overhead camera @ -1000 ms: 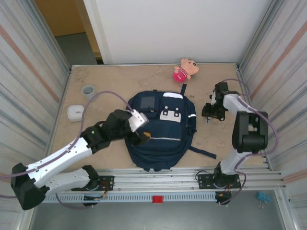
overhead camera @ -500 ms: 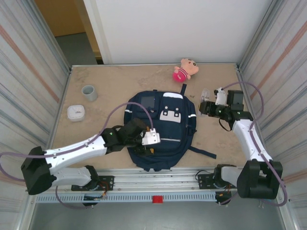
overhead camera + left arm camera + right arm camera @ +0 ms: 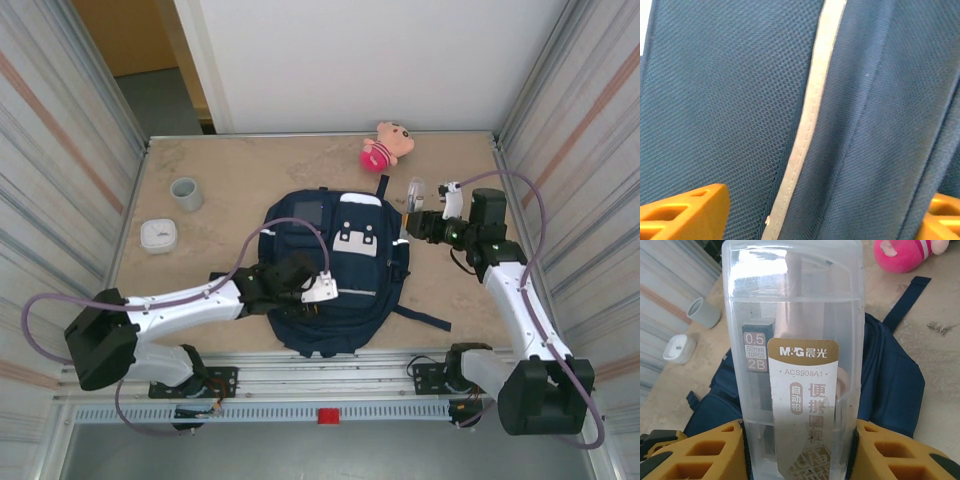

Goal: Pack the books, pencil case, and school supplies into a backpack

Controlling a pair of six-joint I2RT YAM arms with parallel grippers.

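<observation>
Now, step in hand: probably bringing the school supplies over to the backpack (image 3: 350, 325), which lies flat in the middle of the table.
Right gripper (image 3: 800, 440): fingers pinch a clear plastic box (image 3: 795, 340) of pencil leads, held up near the backpack's upper right corner.
Left gripper (image 3: 815, 220): fingers spread, low over the backpack's front with a white trim line (image 3: 810, 110) between them; no fabric visibly pinched.
Opening: I cannot tell whether any pocket gapes.
Next move: likely the left gripper must hold a mouth open so the box can go in.
</observation>
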